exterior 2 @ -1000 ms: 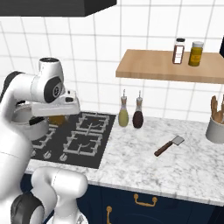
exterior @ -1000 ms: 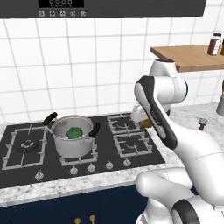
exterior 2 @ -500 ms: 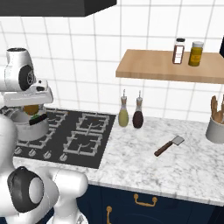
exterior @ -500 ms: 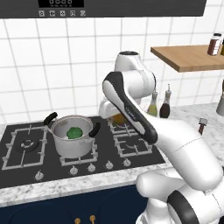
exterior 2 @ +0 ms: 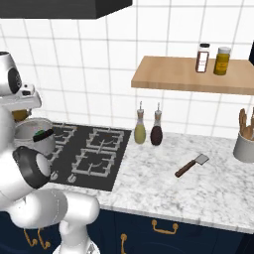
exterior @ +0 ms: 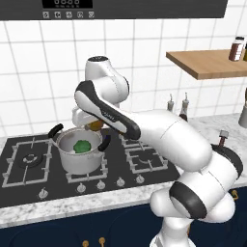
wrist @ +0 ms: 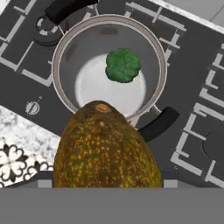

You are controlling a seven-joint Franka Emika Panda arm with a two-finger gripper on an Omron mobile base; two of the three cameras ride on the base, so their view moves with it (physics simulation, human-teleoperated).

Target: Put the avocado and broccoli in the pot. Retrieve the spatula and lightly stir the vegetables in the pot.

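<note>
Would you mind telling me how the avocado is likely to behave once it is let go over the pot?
The avocado looks rounded and egg-shaped, so it will probably roll in the pot, maybe against the broccoli. Its skin looks firm, so bruising seems unlikely.

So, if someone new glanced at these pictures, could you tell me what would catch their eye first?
Probably the big speckled avocado, held in the gripper just above the rim of the steel pot on the hob's middle burner. Next comes the green broccoli, already lying on the pot's bottom. Off to the right, the spatula lies untouched on the marble counter, near the two bottles.
</note>
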